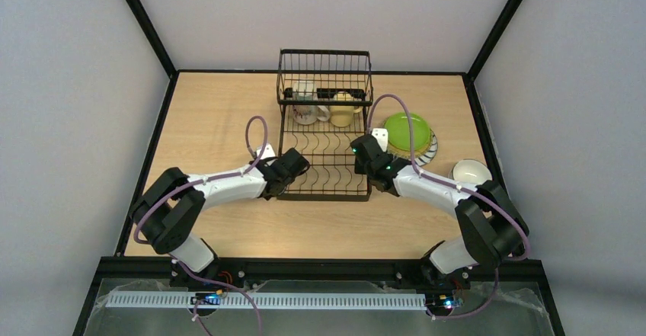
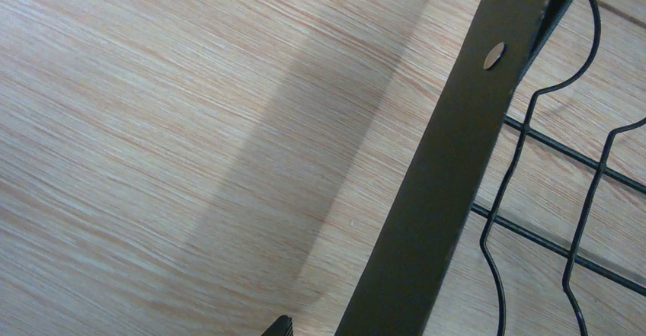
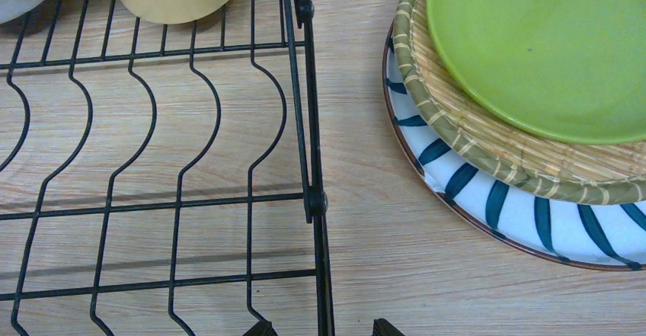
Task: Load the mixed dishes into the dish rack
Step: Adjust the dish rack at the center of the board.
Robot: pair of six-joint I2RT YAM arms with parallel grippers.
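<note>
Straddling the right rail of the dish rack [image 3: 316,201], right gripper [image 3: 321,328] stands spread, empty; left gripper [image 1: 297,164] sits at its left rail, grip unclear. Target: lime green plate [image 3: 548,46] atop stack just right of rack. Pinch its rim alone, then slot it upright between dividers.

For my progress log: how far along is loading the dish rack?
Done: a pale yellow mug and a white printed mug stand in the dish rack. In hand: no dish; left pincer and right pincer flank the rack. Left: the three-plate stack and a white bowl on the table.
</note>
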